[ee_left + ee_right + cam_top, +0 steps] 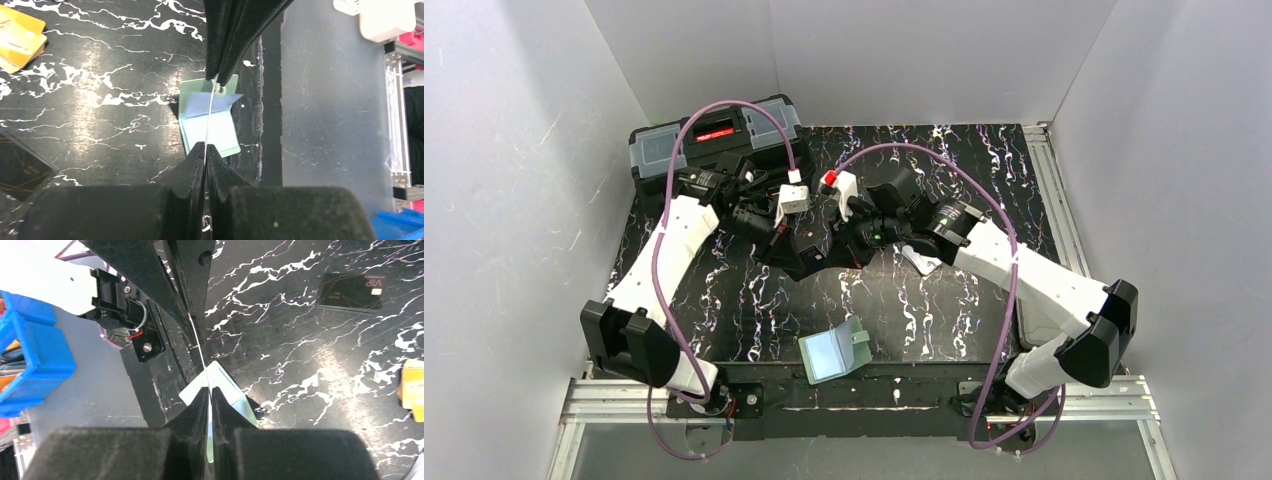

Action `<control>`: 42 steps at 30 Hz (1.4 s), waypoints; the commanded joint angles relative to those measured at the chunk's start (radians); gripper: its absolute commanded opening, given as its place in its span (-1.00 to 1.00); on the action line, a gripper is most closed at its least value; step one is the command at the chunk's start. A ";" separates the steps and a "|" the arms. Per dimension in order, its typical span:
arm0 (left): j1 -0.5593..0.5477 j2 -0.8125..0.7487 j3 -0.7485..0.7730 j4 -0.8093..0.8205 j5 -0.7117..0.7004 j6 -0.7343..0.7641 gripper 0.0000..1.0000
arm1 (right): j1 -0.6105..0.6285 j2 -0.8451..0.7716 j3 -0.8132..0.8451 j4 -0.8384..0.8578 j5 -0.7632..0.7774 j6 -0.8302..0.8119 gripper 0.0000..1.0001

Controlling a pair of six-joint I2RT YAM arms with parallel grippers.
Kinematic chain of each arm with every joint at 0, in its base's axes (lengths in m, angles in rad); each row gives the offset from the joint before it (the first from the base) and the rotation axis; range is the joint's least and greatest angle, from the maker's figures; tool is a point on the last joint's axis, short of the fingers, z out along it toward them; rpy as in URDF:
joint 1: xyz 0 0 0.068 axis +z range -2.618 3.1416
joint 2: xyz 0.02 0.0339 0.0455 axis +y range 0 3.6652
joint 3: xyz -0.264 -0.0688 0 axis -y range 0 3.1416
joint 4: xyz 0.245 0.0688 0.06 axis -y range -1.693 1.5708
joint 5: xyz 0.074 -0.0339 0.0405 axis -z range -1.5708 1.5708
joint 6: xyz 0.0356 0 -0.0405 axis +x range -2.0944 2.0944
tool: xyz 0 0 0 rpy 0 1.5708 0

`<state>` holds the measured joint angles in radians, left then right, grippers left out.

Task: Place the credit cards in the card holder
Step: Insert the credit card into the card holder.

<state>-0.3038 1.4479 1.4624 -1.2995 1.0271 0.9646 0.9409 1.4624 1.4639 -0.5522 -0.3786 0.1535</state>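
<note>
A thin credit card (210,112) hangs edge-on above the table, but its black face shows in the top view. My left gripper (205,145) is shut on one end and my right gripper (208,389) is just opening at the other end of this card (199,347). The two grippers meet tip to tip over mid-table (812,245). Straight below them in both wrist views lies the open mint-green card holder (222,132) (227,387), flat by the front edge (834,352). An orange credit card (20,35) (412,385) lies on the table, apart from both grippers.
A black toolbox (714,135) stands at the back left. A black card marked VIP (350,290) lies flat on the marbled table. A metal rail frame (1044,190) runs along the table's right and front edges. White walls close in three sides.
</note>
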 commanded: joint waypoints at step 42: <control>0.025 -0.354 -0.417 1.537 0.197 -1.633 -1.00 | -0.169 -0.287 -0.392 0.887 -0.134 0.476 0.47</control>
<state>-0.2825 1.1347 1.0668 0.1741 1.2053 -0.6182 0.7780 1.1450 1.0374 0.2516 -0.4889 0.5896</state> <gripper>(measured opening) 0.010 0.755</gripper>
